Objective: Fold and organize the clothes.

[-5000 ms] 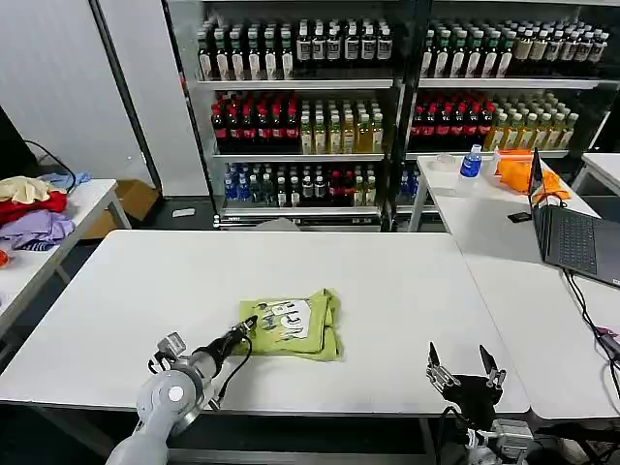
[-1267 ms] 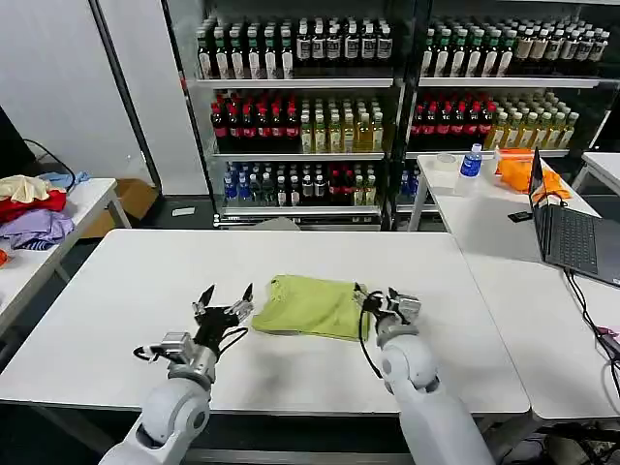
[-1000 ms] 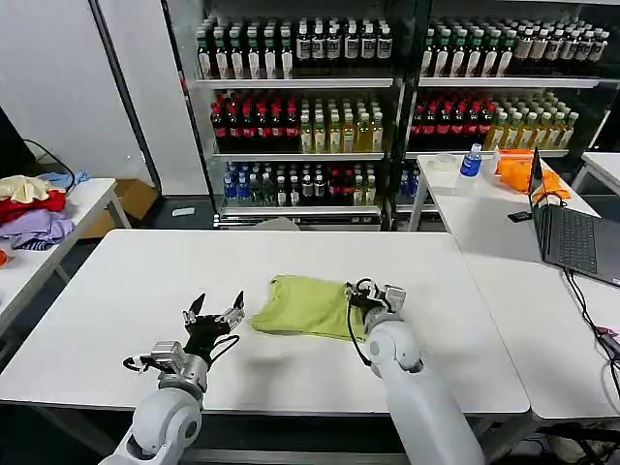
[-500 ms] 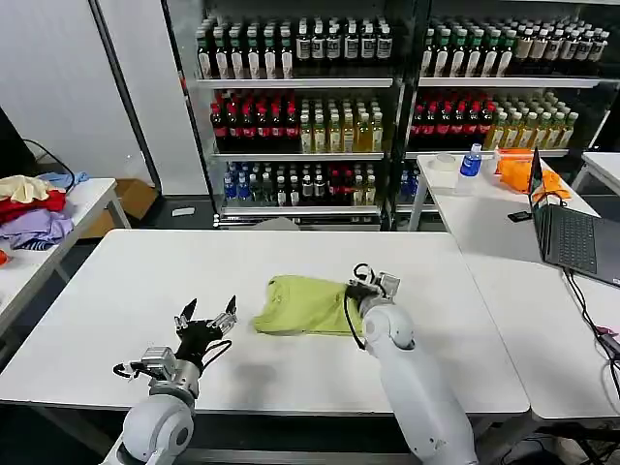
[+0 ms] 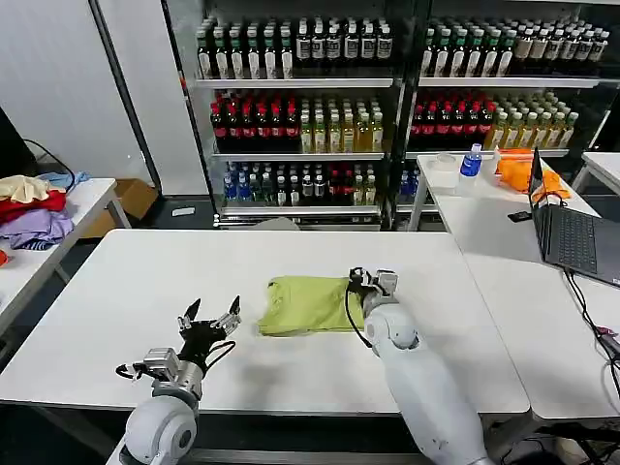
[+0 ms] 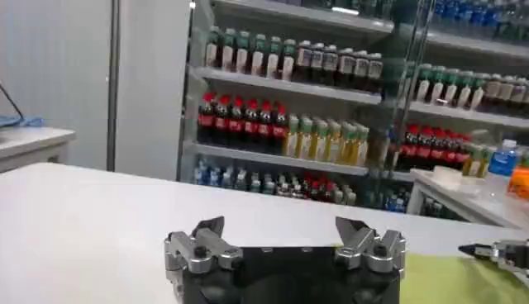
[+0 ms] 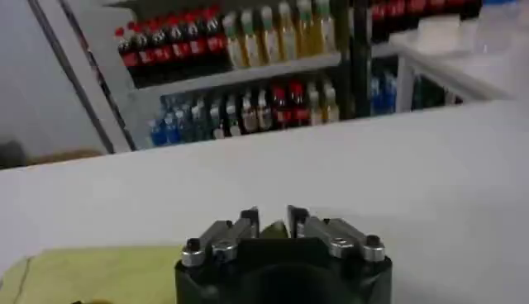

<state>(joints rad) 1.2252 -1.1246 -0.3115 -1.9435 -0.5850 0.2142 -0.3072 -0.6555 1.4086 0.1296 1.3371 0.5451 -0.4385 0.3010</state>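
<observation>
So on my end the right arm is stretched forward over the white table, with the right pincer sitting at the right edge of the folded lime t-shirt. From the right wrist cam its fingers are pinched nearly together on a bit of green fabric, so it's got hold of the shirt's edge. The left arm is low near the front of the table, left pincer spread wide, gripping nothing, a little apart from the shirt's left side. The shirt lies flat mid-table, plain side up, no print showing. I can't read any labels on the bottles on the shelves behind
</observation>
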